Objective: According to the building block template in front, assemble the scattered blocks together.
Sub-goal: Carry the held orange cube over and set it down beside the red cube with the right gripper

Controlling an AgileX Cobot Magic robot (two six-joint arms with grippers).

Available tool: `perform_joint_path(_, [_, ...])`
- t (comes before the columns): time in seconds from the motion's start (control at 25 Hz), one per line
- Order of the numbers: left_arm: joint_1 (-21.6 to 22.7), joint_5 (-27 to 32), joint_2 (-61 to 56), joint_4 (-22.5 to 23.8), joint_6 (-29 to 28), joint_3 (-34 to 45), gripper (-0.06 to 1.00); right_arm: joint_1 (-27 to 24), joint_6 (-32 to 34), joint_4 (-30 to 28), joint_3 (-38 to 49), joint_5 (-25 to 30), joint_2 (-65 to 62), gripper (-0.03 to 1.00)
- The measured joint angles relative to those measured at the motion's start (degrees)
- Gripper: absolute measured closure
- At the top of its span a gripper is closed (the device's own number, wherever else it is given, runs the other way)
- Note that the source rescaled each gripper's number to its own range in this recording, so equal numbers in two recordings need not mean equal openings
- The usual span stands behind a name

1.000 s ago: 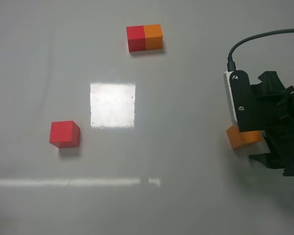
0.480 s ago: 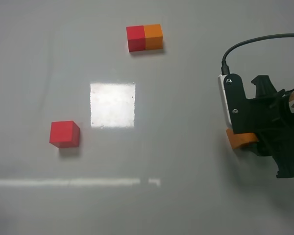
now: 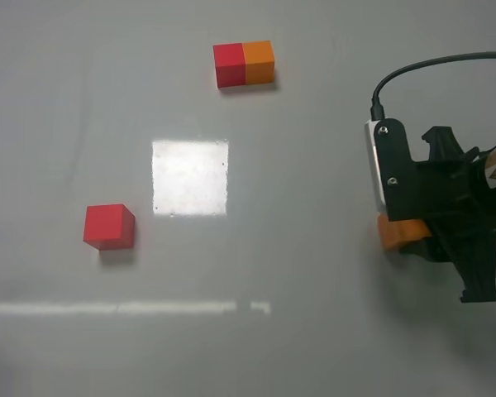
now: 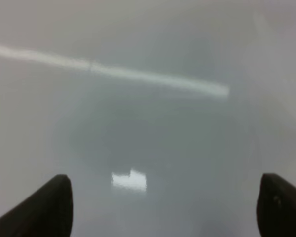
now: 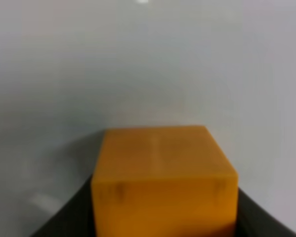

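Overhead, a grey table fills the view, with a bright square glare near its middle and a thin pale streak lower down. On the right side the black right arm reaches in, a dark cable arching from its top. Its right gripper is clamped on the orange cube: the wrist view shows dark fingers pressed against both flanks of the cube, its top face and front face in plain sight. From overhead only the cube's left part pokes out from under the arm, and I cannot tell whether it sits on the table or hangs just above it. The template, red half on the left and orange half on the right, lies at the far edge, well apart from everything else. The red cube sits alone on the left side, just left of and below the glare, far from the orange cube. The left gripper shows only in its own wrist view, its two dark tips spread wide over bare table with nothing between them.
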Motion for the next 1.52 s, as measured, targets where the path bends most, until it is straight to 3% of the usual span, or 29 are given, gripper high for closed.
perform_joint_path(0.32, [0.0,0.0,0.0,0.0,0.0,0.0,0.27,8.0,9.7,0.4,-8.6,7.1,0.1,0.97])
perform_joint_path(0.44, [0.0,0.0,0.0,0.0,0.0,0.0,0.27,12.5,13.6,-1.9,-11.8,9.1,2.0,0.97])
perform_joint_path(0.6, [0.0,0.0,0.0,0.0,0.0,0.0,0.27,19.6,20.1,-7.4,-17.2,13.4,8.3,0.97])
perform_joint_path(0.84, [0.0,0.0,0.0,0.0,0.0,0.0,0.27,23.2,22.7,-7.2,-29.2,19.7,20.4,0.97])
perform_joint_path(1.16, [0.0,0.0,0.0,0.0,0.0,0.0,0.27,27.7,24.1,-5.4,-39.7,19.5,29.7,0.97])
perform_joint_path(1.52, [0.0,0.0,0.0,0.0,0.0,0.0,0.27,31.8,31.0,-4.9,-47.2,16.3,37.5,0.97])
